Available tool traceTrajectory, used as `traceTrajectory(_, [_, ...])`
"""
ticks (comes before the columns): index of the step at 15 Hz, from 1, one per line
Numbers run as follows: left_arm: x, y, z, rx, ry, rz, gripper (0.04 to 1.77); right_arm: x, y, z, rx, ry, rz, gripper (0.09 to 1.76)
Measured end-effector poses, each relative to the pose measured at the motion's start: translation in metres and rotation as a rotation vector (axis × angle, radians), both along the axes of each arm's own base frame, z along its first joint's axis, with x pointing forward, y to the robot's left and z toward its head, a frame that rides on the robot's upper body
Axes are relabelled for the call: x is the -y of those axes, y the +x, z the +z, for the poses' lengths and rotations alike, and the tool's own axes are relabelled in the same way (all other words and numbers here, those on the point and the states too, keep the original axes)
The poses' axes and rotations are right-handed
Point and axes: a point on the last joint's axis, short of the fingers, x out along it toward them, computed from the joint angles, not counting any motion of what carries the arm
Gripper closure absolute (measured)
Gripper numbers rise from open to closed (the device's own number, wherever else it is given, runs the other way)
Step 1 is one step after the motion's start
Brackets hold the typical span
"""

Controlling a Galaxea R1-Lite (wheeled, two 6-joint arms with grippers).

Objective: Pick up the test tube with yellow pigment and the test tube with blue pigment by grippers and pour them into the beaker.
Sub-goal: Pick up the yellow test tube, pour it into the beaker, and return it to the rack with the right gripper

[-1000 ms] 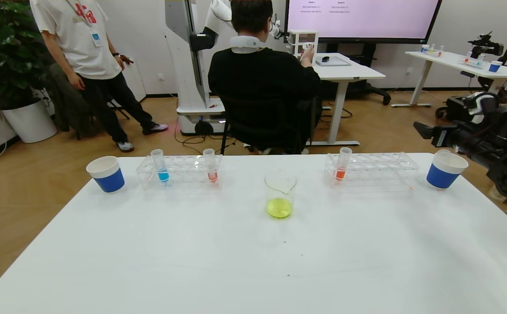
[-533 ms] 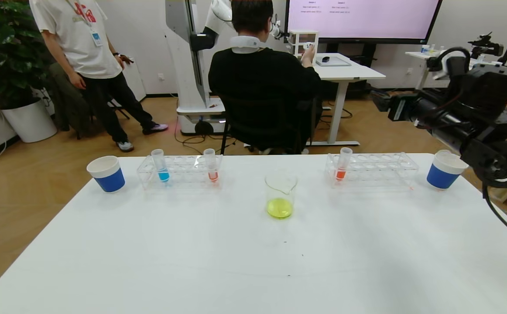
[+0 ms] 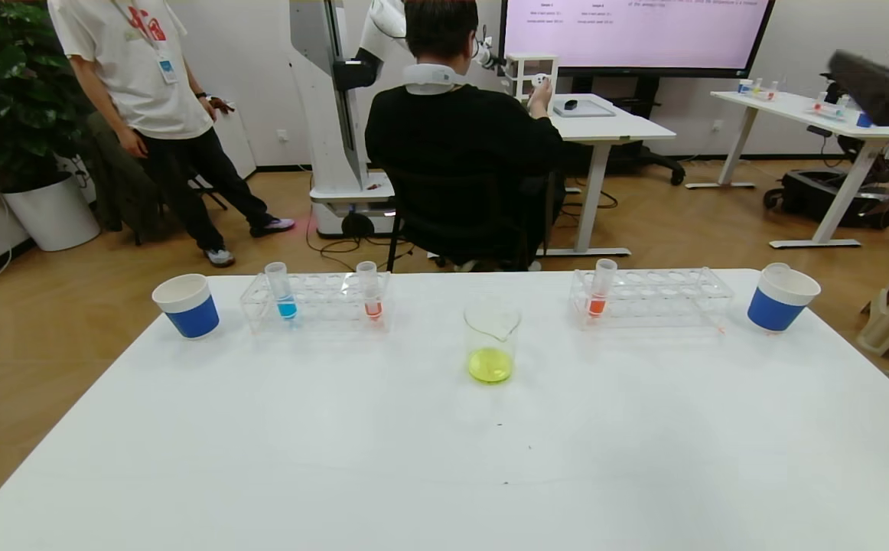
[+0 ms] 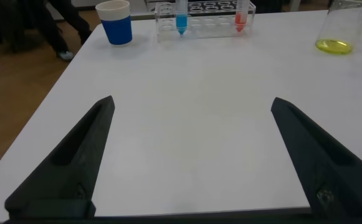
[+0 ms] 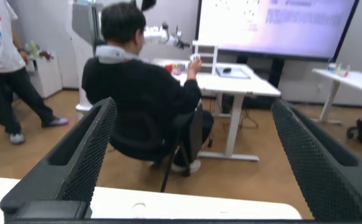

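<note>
**Right arm swung up and away from the table**

Raised since a moment ago, the right gripper now hangs high at the far right — fingers spread wide, empty. Left gripper hovers low over the white table, also spread wide. Yellow liquid sits in the central beaker. Behind-left, the test tube with blue pigment stands upright in its rack.

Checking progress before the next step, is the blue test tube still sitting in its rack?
Yes, the test tube with blue pigment stands upright in the left rack, with no gripper near it.
</note>
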Motion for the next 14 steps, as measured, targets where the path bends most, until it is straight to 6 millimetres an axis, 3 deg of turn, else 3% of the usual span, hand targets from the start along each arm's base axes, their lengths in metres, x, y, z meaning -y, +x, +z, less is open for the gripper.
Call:
traceTrajectory(3, [0.000,0.000,0.000,0.000,0.000,0.000,0.06,0.011,-0.081,0.011,0.134,-0.039,-0.033,0.11])
traceTrajectory(6, [0.000,0.000,0.000,0.000,0.000,0.000,0.06,0.019,-0.153,-0.001,0.242,-0.076,-0.076,0.11])
traceTrajectory(10, [0.000,0.000,0.000,0.000,0.000,0.000,0.06,0.025,-0.220,-0.026,0.266,-0.100,-0.138,0.11])
traceTrajectory(14, [0.000,0.000,0.000,0.000,0.000,0.000,0.06,0.027,-0.270,-0.063,0.252,-0.115,-0.158,0.11])
